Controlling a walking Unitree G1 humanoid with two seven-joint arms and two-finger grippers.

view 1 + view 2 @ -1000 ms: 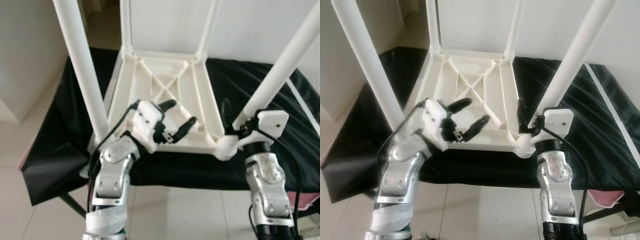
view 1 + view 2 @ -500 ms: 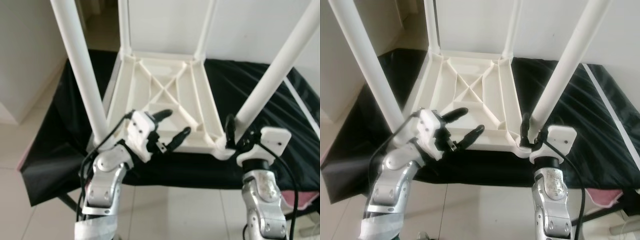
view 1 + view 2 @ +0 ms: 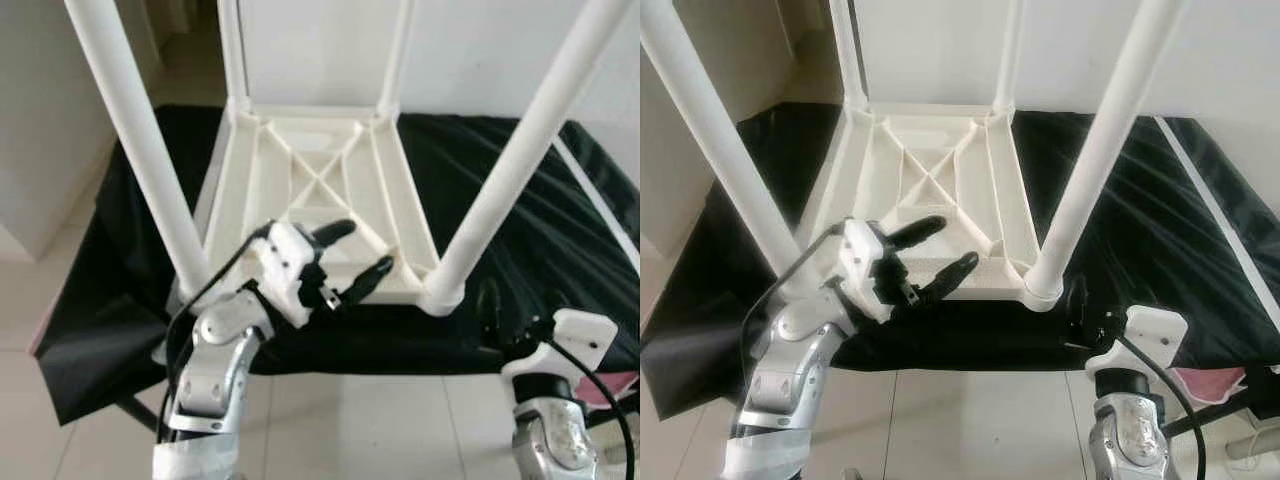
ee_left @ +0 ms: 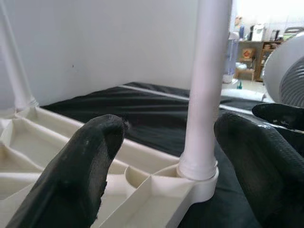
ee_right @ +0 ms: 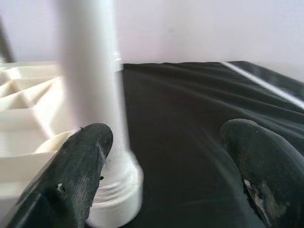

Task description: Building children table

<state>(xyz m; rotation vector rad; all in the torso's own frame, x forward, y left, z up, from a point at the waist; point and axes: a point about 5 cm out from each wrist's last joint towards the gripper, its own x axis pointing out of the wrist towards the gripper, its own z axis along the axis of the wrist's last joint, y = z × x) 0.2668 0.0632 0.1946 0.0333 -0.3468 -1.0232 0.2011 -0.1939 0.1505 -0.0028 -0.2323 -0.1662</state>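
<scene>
The upturned table lies on the black cloth, left gripper over its near edge, right gripper just before the near right leg.

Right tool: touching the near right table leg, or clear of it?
Apart. In the right eye view, the right tool sits open, below and to the right of the leg, with black cloth showing between them.

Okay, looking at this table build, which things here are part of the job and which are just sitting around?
Part of the job:
upturned white table top
near right leg
near left leg
left gripper, open
right gripper, open

Just lying about:
black cloth
pink item
</scene>
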